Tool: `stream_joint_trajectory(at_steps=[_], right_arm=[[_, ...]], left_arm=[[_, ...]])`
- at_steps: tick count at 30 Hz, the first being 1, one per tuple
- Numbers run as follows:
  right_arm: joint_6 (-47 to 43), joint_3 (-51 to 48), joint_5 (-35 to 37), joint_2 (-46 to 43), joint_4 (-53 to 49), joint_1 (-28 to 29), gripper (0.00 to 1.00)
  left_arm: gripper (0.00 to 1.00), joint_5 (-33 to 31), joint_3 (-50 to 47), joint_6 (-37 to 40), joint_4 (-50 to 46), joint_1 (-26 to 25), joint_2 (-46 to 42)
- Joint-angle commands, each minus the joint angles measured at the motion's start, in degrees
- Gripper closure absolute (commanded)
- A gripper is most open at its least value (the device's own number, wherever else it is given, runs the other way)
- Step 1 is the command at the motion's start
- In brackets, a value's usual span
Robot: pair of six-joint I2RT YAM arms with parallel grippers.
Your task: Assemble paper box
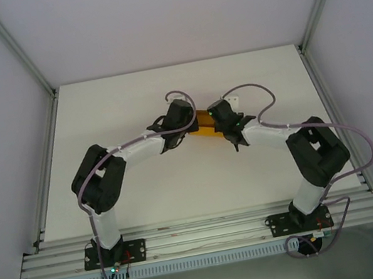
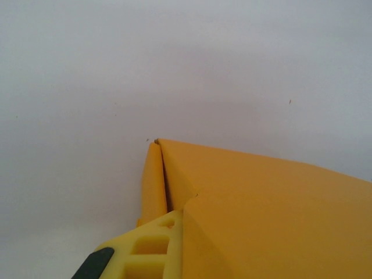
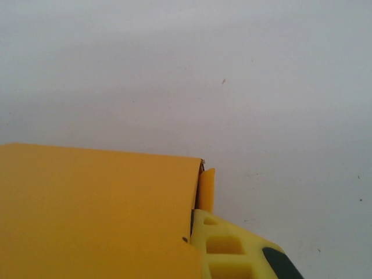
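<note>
Mid-assembly, the end walls were likely being folded. The box (image 1: 205, 123) sat mid-counter (image 1: 145, 190), toward the far side. The left gripper (image 1: 192, 130) was all but shut and apparently pinched card at the box's left end. The right gripper (image 1: 222, 127) did likewise at the right end. The orange card was thin, matte and smooth, with sharp creases. A narrow flap (image 2: 152, 180) stood beside the main panel, not tucked. The next move probably calls for pressing the flaps in without crushing the card.
</note>
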Motion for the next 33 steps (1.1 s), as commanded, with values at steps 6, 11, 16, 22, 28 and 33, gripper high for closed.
stream_joint_trajectory(at_steps=[6, 11, 16, 22, 28, 33], right_arm=[[-7.3, -8.3, -1.6, -0.3, 10.8, 4.3, 1.00], [-10.1, -9.8, 0.4, 0.7, 11.9, 6.1, 0.99], [-10.9, -10.6, 1.1, 2.4, 11.7, 7.4, 1.00], [-12.3, -13.1, 2.2, 2.3, 14.0, 8.5, 1.00], [-15.0, -14.4, 0.4, 1.8, 17.0, 8.8, 1.00], [-17.1, -14.6, 1.6, 2.5, 18.9, 9.9, 0.97]], left_arm=[[0.50, 6.0, -6.7, 0.3, -8.5, -2.8, -6.1], [0.19, 6.2, -7.5, 0.1, -10.0, -2.9, -11.3], [0.00, 5.6, -7.7, -0.5, -14.2, -2.9, -15.9], [0.00, 0.8, -7.5, -1.2, -19.9, -2.9, -19.8], [0.00, -7.3, 0.3, -1.2, -26.8, -2.5, -20.4], [0.00, -6.5, 5.2, -3.0, -29.2, 2.6, -17.3]])
